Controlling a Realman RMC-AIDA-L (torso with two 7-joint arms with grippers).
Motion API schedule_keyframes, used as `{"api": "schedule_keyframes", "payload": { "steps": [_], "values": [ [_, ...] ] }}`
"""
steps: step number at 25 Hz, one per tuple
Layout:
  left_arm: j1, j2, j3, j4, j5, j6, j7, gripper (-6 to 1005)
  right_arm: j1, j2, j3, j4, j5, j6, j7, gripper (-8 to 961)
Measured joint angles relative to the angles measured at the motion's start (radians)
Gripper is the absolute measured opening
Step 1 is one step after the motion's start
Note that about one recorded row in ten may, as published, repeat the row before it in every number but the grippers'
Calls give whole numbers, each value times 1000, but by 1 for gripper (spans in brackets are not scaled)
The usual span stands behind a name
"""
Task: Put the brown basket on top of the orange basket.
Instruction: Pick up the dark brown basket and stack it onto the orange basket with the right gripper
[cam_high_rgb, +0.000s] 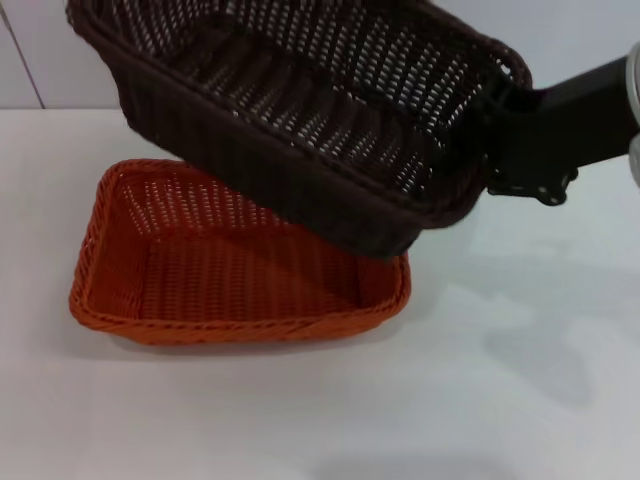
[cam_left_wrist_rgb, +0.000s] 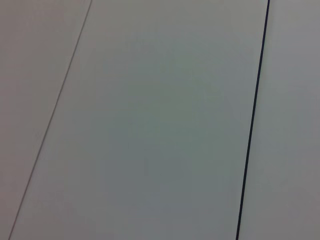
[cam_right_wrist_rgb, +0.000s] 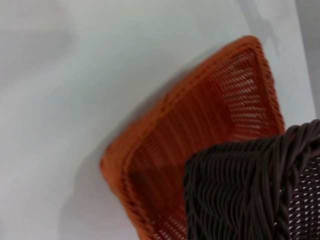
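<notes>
Above the white surface (cam_high_rgb: 520, 400), held aloft and tilted: brown basket (cam_high_rgb: 300, 120), gripped at its right short rim by the right end effector (cam_high_rgb: 505, 120), closed on the braided edge. Nothing inside it. Overlaps the far right corner of the orange basket (cam_high_rgb: 230, 270) in the head view; contact between the two cannot be told. Orange basket flat on the surface, also with nothing inside, its far right corner hidden behind the brown one. Brown basket's top left corner cut off by the head view's edge. From the right wrist: a brown corner (cam_right_wrist_rgb: 250, 190) over the orange basket (cam_right_wrist_rgb: 200, 130). Left end effector nowhere seen; left wrist view only pale panels with seams.
</notes>
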Motion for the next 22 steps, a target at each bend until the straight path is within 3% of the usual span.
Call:
{"api": "schedule_keyframes", "payload": {
  "steps": [10,17,22],
  "values": [
    [-30,-4,-13,47,0,11,119,787,15,10,53,173,39,159,-313,163],
    [-31,-4,-11,49,0,13,123,786,48,12,119,280,165,161,-496,166],
    [-23,-3,-14,51,0,14,142,786,60,12,110,350,172,160,-546,167]
  ]
}}
